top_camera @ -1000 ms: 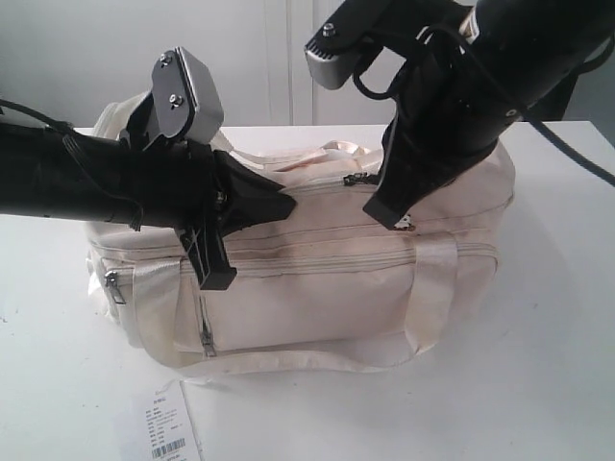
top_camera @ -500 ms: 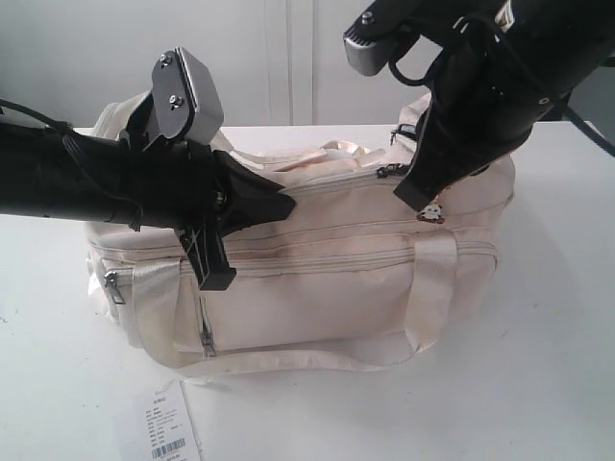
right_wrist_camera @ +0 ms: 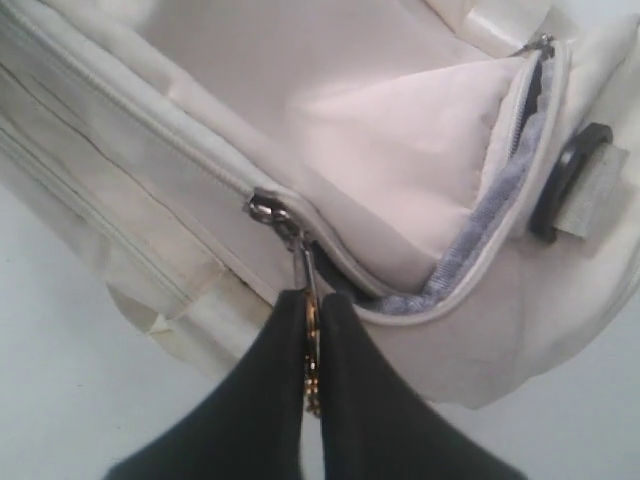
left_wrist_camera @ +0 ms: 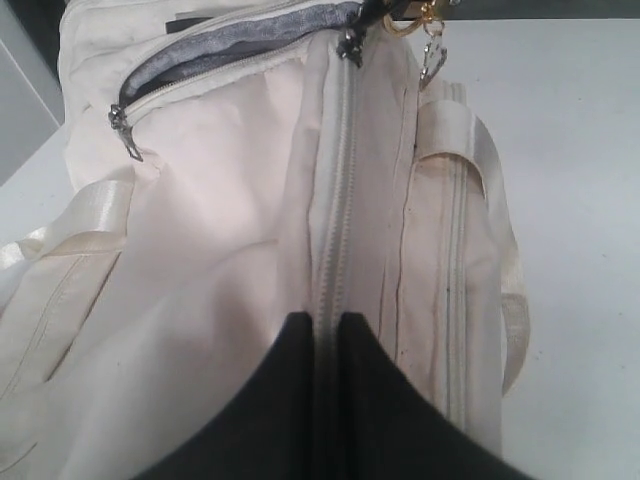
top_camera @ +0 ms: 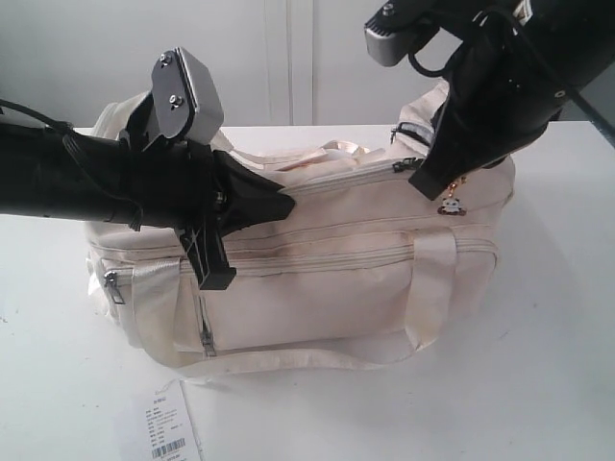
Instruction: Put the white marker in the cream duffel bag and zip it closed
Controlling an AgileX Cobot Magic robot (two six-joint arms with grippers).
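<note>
Bag: your large soft cream fabric duffel bag [top_camera: 327, 279] lies on the white table [top_camera: 557, 336], top zip partly open.
Right gripper [right_wrist_camera: 312, 300]: you pinch the metal zip pull [right_wrist_camera: 301, 262].
Left gripper [left_wrist_camera: 320, 318]: pressed together on the closed zip seam [left_wrist_camera: 335, 180].

Matt cloth duffel bag [top_camera: 327, 288], metal zip-pull [right_wrist_camera: 270, 212]
</note>
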